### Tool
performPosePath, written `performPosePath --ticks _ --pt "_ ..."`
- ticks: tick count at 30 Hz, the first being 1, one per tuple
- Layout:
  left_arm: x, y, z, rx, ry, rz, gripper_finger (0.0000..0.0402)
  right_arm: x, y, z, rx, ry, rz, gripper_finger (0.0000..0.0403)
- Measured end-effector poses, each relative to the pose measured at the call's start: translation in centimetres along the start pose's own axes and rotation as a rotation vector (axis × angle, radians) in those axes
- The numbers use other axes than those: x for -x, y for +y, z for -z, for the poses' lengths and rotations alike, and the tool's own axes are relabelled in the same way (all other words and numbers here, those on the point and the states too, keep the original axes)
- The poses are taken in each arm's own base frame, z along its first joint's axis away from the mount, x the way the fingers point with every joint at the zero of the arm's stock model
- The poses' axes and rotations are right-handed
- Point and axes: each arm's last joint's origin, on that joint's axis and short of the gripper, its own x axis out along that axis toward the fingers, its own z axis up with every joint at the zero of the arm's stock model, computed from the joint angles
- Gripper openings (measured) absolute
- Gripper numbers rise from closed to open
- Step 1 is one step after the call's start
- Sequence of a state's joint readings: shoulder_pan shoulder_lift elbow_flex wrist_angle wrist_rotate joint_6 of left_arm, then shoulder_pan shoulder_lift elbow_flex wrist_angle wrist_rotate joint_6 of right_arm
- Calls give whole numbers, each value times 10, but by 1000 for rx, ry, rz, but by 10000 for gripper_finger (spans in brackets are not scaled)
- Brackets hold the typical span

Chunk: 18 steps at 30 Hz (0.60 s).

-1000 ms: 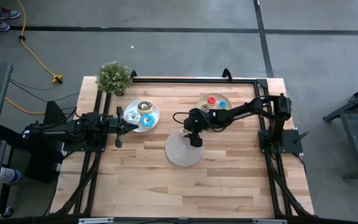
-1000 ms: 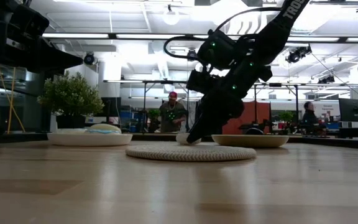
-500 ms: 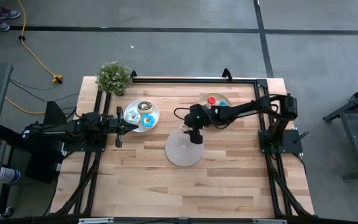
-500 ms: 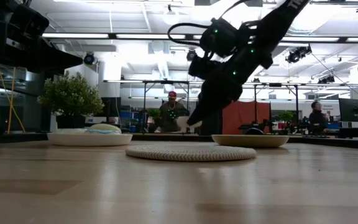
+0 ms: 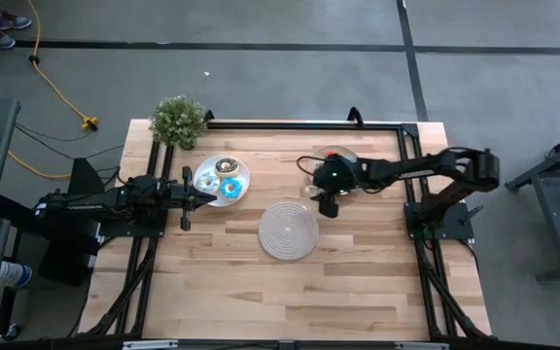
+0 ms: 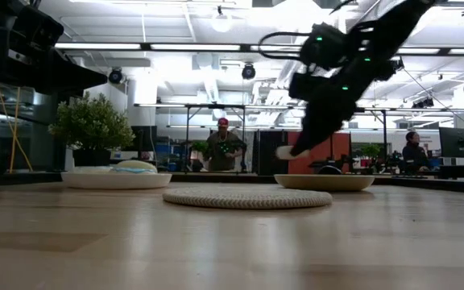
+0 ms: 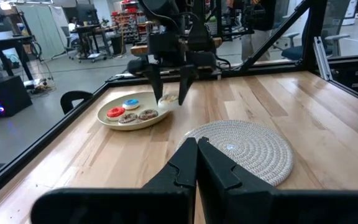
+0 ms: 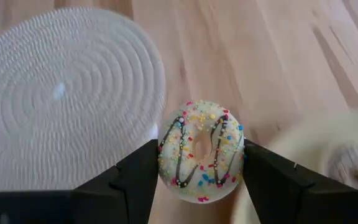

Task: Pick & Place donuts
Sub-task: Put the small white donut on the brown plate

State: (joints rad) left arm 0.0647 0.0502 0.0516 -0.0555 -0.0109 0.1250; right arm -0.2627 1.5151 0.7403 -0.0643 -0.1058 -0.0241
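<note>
My right gripper (image 5: 326, 202) hangs above the table between the round spiral mat (image 5: 288, 229) and the yellow-green plate (image 7: 135, 124), shut on a cream donut with sprinkles and dark stripes (image 8: 201, 149). That plate holds a red donut (image 7: 115, 112), a blue donut (image 7: 130, 104) and brown ones (image 7: 148, 114). The white plate (image 5: 246, 175) at the left carries more donuts, one of them blue-iced (image 5: 229, 187). Beside that plate my left gripper (image 7: 196, 146) waits, level and shut on nothing. My right gripper pinches the cream donut by two opposite sides of its outer rim (image 8: 165, 155) between its two fingers (image 8: 138, 177). The fingers slant down from the table's right side. The donut's iced top faces the wrist, and it is lifted clear of the mat and the table (image 6: 287, 151).
A small potted plant (image 5: 178, 120) stands at the far left corner. A black frame rail (image 5: 299, 123) runs along the far edge and down both sides. Bare wood (image 5: 290, 292) lies on the near side of the mat. People show in the room behind.
My right gripper has risen from the mat with the cream donut and gone toward the table's right edge and the yellow-green plate. The donut, low at the mat a second ago, now hangs clear of it. The mat lies bare.
</note>
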Motion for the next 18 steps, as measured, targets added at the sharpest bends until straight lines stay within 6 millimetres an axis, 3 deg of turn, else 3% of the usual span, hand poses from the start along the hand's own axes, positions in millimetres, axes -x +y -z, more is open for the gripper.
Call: performPosePath --ticks 11,18 --pt "0 0 0 0 0 0 1 35 -25 49 -256 14 121 211" --pt "0 0 0 0 0 0 1 41 -44 61 -325 63 235 211"
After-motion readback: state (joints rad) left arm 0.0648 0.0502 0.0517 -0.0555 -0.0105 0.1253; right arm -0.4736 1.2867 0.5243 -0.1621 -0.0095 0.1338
